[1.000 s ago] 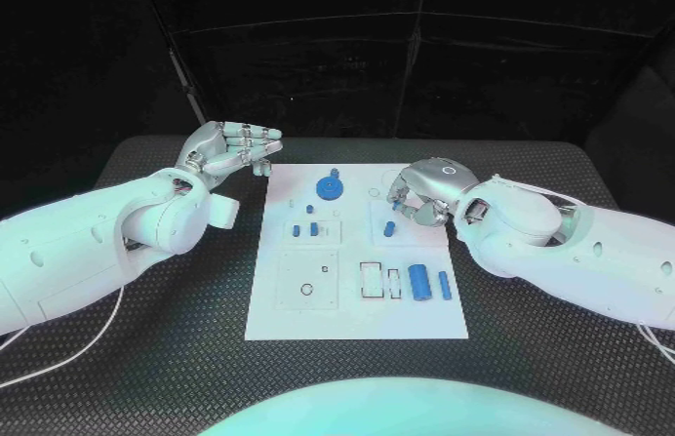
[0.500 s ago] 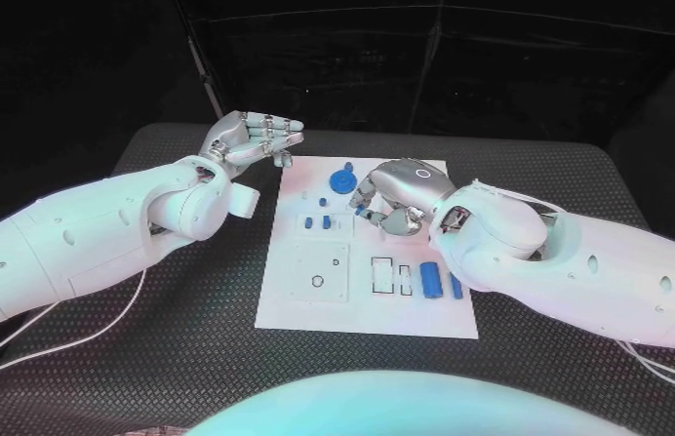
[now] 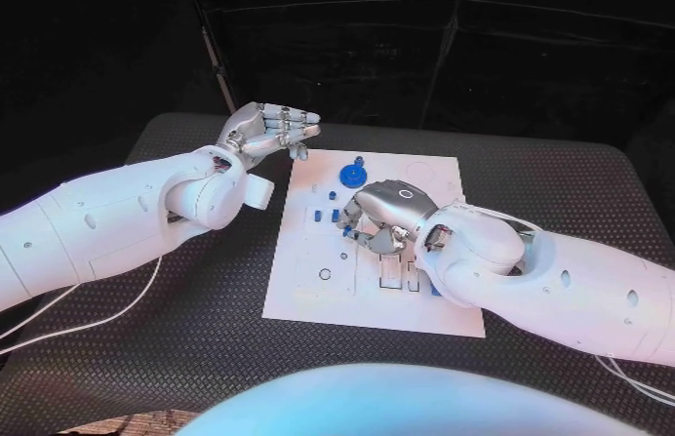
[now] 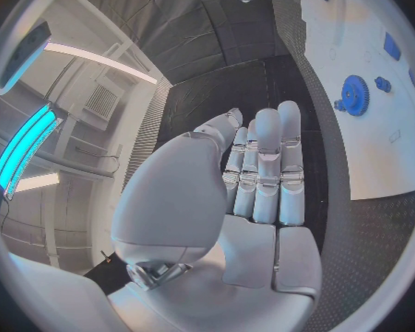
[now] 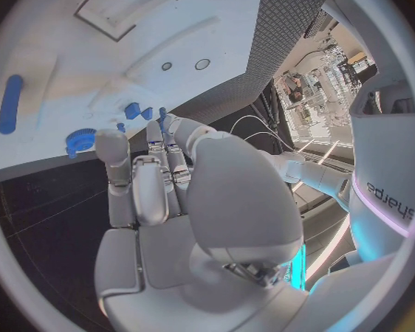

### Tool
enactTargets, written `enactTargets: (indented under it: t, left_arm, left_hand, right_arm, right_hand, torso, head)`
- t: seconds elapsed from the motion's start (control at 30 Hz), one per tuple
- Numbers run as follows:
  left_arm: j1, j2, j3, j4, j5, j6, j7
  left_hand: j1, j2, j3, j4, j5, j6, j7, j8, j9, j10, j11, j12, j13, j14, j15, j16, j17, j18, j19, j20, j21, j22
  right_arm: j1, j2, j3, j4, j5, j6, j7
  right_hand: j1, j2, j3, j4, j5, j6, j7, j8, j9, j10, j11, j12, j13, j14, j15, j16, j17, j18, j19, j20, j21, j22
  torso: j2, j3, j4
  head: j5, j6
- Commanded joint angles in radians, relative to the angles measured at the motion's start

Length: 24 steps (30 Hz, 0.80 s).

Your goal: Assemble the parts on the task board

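Observation:
The white task board (image 3: 317, 295) lies mid-table. A blue gear (image 3: 353, 175) stands near its far edge, and two small blue parts (image 3: 321, 216) sit just left of my right hand (image 3: 382, 218). That hand hovers low over the board's middle, back up, fingers bent down. In the right wrist view its fingertips (image 5: 159, 130) reach toward small blue pieces (image 5: 132, 111) near the gear (image 5: 80, 139), and nothing lies in its palm. My left hand (image 3: 276, 129) is raised beside the board's far left corner, fingers straight and together, holding nothing (image 4: 263, 177). My right forearm hides the board's right side.
The black ribbed table (image 3: 169, 358) surrounds the board. A round hole (image 3: 325, 273) and narrow rectangular slots (image 3: 387, 278) mark the board's near half. A long blue piece (image 5: 11, 103) lies on the board. A white cable (image 3: 85, 324) runs under my left arm.
The camera has shifted. My right hand has moved from the board's far right part toward its middle, nearer the two small blue parts. My left hand stays beside the far left corner.

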Motion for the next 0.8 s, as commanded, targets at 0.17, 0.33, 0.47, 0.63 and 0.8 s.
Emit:
enactTargets:
  t: [0.17, 0.33, 0.47, 0.63, 0.8]
  left_arm:
    - [0.001, 0.008, 0.001, 0.0, 0.01, 0.016, 0.012]
    - [0.001, 0.012, 0.001, -0.003, 0.01, 0.017, 0.011]
    - [0.001, 0.013, 0.001, -0.004, 0.01, 0.018, 0.011]
    - [0.001, 0.014, 0.001, -0.004, 0.01, 0.019, 0.011]
    - [0.001, 0.014, 0.001, -0.004, 0.01, 0.019, 0.012]
  left_hand:
    - [-0.003, 0.009, -0.004, -0.002, -0.004, 0.001, 0.007, -0.006, -0.002, -0.005, 0.001, 0.002, -0.001, -0.008, 0.0, -0.006, -0.001, 0.013, -0.009, 0.002, -0.004, -0.002]
    - [-0.003, 0.009, -0.004, -0.002, -0.004, 0.001, 0.007, -0.006, -0.002, -0.005, 0.001, 0.002, -0.001, -0.008, 0.0, -0.006, -0.002, 0.013, -0.009, 0.002, -0.004, -0.002]
    - [-0.003, 0.009, -0.004, -0.002, -0.004, 0.001, 0.007, -0.006, -0.002, -0.005, 0.001, 0.002, -0.001, -0.008, 0.0, -0.006, -0.002, 0.013, -0.009, 0.002, -0.004, -0.002]
    - [-0.004, 0.009, -0.005, -0.002, -0.004, 0.0, 0.008, -0.006, -0.002, -0.006, 0.001, 0.002, -0.001, -0.008, 0.0, -0.007, -0.002, 0.012, -0.009, 0.002, -0.005, -0.003]
    - [-0.004, 0.009, -0.005, -0.002, -0.004, 0.0, 0.008, -0.006, -0.002, -0.006, 0.001, 0.002, -0.001, -0.008, 0.0, -0.007, -0.002, 0.012, -0.009, 0.002, -0.005, -0.003]
  right_arm:
    - [-0.007, 0.017, -0.011, -0.018, 0.008, 0.032, 0.02]
    - [-0.01, 0.024, -0.02, -0.026, 0.008, 0.047, 0.023]
    - [-0.013, 0.026, -0.025, -0.03, 0.008, 0.056, 0.027]
    - [-0.015, 0.028, -0.027, -0.035, 0.007, 0.063, 0.029]
    - [-0.016, 0.032, -0.028, -0.043, 0.003, 0.067, 0.027]
  right_hand:
    - [-0.01, -0.001, 0.008, -0.001, 0.003, 0.004, 0.002, -0.005, 0.002, 0.004, 0.002, -0.005, 0.0, 0.046, -0.006, 0.003, -0.001, -0.005, -0.001, 0.001, 0.004, -0.002]
    - [-0.01, -0.001, 0.008, -0.001, 0.004, 0.004, 0.002, -0.005, 0.002, 0.004, 0.002, -0.005, 0.0, 0.046, -0.006, 0.003, -0.001, -0.005, -0.002, 0.001, 0.003, -0.003]
    - [-0.011, -0.001, 0.008, -0.002, 0.004, 0.004, 0.002, -0.005, 0.002, 0.004, 0.002, -0.005, 0.0, 0.046, -0.006, 0.003, -0.001, -0.005, -0.002, 0.001, 0.004, -0.003]
    - [-0.012, -0.001, 0.008, -0.002, 0.004, 0.004, 0.002, -0.005, 0.001, 0.004, 0.002, -0.006, -0.001, 0.046, -0.006, 0.003, -0.001, -0.005, -0.002, 0.001, 0.004, -0.003]
    - [-0.012, -0.001, 0.008, -0.002, 0.005, 0.004, 0.002, -0.005, 0.001, 0.004, 0.002, -0.006, -0.001, 0.046, -0.006, 0.004, 0.0, -0.005, -0.002, 0.001, 0.004, -0.003]
  torso:
    - [-0.001, 0.0015, -0.0003]
    - [-0.001, 0.0016, -0.0006]
    - [-0.001, 0.0009, -0.0015]
    - [-0.001, 0.0007, -0.0011]
    - [0.0, 0.0007, -0.0004]
  head:
    - [0.014, -0.008]
    - [0.021, -0.013]
    - [0.025, -0.015]
    - [0.027, -0.018]
    - [0.027, -0.019]
